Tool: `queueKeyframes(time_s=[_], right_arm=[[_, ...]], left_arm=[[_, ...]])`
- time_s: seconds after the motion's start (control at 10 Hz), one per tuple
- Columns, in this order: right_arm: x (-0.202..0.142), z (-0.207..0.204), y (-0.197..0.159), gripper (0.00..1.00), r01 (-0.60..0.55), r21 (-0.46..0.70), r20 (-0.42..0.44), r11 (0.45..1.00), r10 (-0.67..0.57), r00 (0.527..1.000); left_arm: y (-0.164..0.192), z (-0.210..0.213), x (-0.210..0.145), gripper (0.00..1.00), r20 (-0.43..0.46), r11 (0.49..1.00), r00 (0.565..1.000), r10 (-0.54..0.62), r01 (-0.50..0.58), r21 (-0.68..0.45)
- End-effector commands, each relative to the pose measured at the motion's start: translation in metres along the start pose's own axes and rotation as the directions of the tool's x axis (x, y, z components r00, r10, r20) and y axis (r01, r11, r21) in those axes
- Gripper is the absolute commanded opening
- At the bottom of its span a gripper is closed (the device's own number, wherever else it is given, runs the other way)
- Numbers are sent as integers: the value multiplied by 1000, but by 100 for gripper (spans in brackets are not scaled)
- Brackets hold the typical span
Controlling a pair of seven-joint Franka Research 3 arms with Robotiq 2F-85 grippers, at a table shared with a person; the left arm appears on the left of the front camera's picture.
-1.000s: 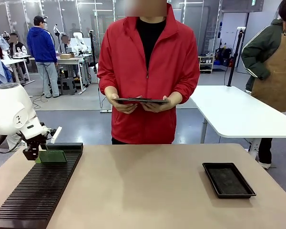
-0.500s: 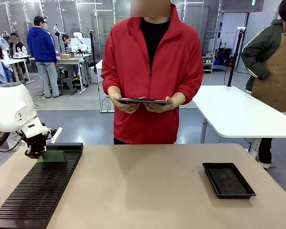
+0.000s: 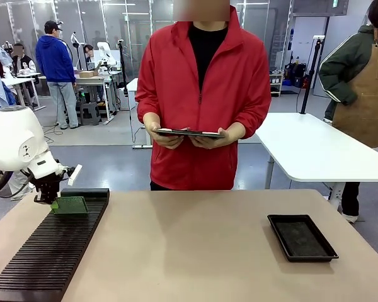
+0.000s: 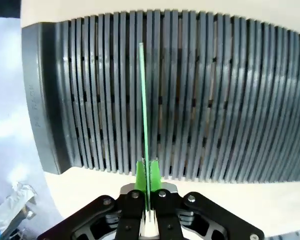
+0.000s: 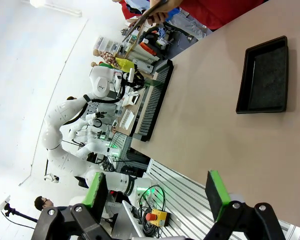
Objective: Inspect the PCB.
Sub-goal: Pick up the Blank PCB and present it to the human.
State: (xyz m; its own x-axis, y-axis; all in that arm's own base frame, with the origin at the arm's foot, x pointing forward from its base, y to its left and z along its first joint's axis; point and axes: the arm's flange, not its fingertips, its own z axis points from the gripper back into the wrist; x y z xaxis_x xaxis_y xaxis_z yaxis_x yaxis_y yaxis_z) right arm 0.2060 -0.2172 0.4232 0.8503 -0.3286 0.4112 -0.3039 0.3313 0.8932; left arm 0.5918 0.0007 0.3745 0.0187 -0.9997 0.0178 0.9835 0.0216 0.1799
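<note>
The PCB (image 3: 70, 206) is a thin green board standing on edge in a slot at the far end of the black slotted rack (image 3: 47, 255). My left gripper (image 3: 49, 196) is shut on its left edge. In the left wrist view the PCB (image 4: 143, 105) runs edge-on up from between the green pads (image 4: 139, 174), and my left gripper (image 4: 147, 176) pinches it over the rack (image 4: 215, 100). My right gripper (image 5: 157, 195) stands open above the table's near right side with nothing between its fingers.
A person in a red jacket stands at the far side holding a clipboard (image 3: 189, 133) in both hands. A shallow black tray (image 3: 301, 236) lies on the right of the table, also seen in the right wrist view (image 5: 265, 75).
My left gripper has shifted slightly up and right at the PCB's edge. The person has shifted a little to the right, still holding the clipboard. The right arm has not moved.
</note>
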Motion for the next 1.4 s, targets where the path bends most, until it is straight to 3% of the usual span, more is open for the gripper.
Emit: queueKeyframes(time_s=[0.0, 0.2, 0.3, 0.4, 0.5, 0.6, 0.8, 0.9, 1.0, 1.1, 1.3], right_arm=[[1, 1, 1, 100, -23, 8, 7, 1000, 23, 1000], [1, 1, 1, 100, -23, 8, 7, 1000, 23, 1000], [1, 1, 1, 100, -23, 8, 7, 1000, 23, 1000], [1, 1, 1, 100, -23, 8, 7, 1000, 23, 1000], [1, 1, 1, 100, -23, 8, 7, 1000, 23, 1000], [1, 1, 1, 100, -23, 8, 7, 1000, 23, 1000], [1, 1, 1, 100, -23, 8, 7, 1000, 23, 1000], [1, 1, 1, 100, -23, 8, 7, 1000, 23, 1000], [1, 1, 1, 100, -23, 8, 7, 1000, 23, 1000], [1, 1, 1, 100, -23, 8, 7, 1000, 23, 1000], [1, 1, 1, 100, -23, 8, 7, 1000, 23, 1000]], left_arm=[[-12, 54, -13, 0, 154, 988, 978, 142, -131, -81], [-25, 99, -38, 0, 248, 963, 933, 261, -234, -135], [-32, 109, -53, 0, 322, 929, 879, 352, -286, -233], [-39, 110, -68, 0, 371, 861, 794, 482, -352, -367], [-49, 103, -78, 0, 414, 762, 674, 612, -361, -538], [-65, 98, -88, 0, 450, 695, 566, 691, -351, -627], [-85, 80, -97, 0, 414, 532, 372, 831, -315, -786], [-90, 70, -88, 0, 356, 456, 328, 875, -311, -834], [-93, 65, -81, 0, 328, 421, 311, 892, -303, -855], [-94, 71, -100, 0, 393, 552, 455, 799, -294, -781], [-94, 71, -100, 0, 393, 552, 455, 799, -294, -781]])
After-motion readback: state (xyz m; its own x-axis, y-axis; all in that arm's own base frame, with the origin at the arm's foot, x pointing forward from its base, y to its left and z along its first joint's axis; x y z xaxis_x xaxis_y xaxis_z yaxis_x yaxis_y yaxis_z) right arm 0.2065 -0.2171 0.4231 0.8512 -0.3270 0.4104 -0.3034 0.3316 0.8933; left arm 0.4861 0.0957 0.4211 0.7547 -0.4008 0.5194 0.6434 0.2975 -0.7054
